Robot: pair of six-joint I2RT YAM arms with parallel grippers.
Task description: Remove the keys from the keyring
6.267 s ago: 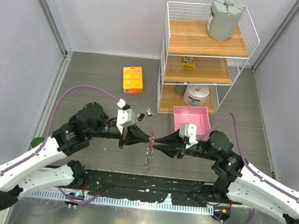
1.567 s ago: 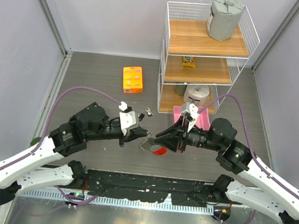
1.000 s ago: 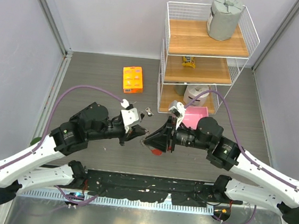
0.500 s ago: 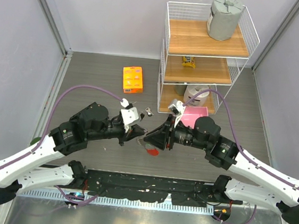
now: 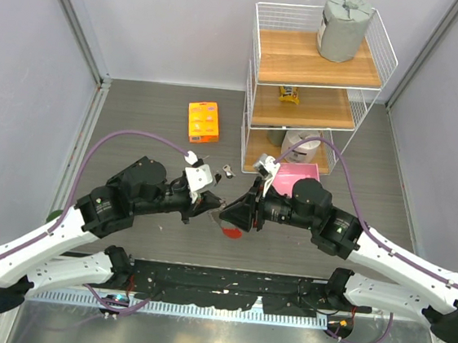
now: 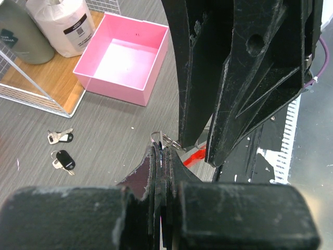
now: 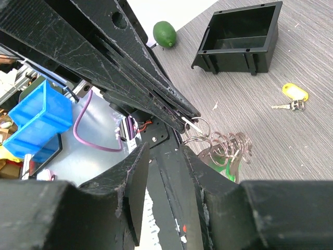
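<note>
My left gripper [image 6: 161, 152] is shut on the thin silvery keyring [image 6: 162, 137] and holds it above the table; in the top view this gripper [image 5: 210, 206] meets the right one at mid-table. A cluster of rings and keys [image 7: 225, 147] with a green tag [image 7: 227, 170] hangs from it. The red strap [image 5: 231, 231] dangles below. My right gripper [image 7: 165, 146] has its jaws apart with nothing between them, and its right fingertip sits just beside the ring. Two loose keys [image 6: 60, 137] lie on the table, and a yellow-tagged key [image 7: 292, 95] lies farther off.
A pink bin [image 5: 304, 172] stands in front of the white wire rack [image 5: 316, 82]. An orange box [image 5: 204, 122] lies at the back left. A black bin [image 7: 239, 36] and a green lime [image 7: 165, 34] sit at the left.
The right gripper has crept left, closer to the left gripper's tip, and its jaws have spread a little. The left gripper has stayed shut on the ring.
</note>
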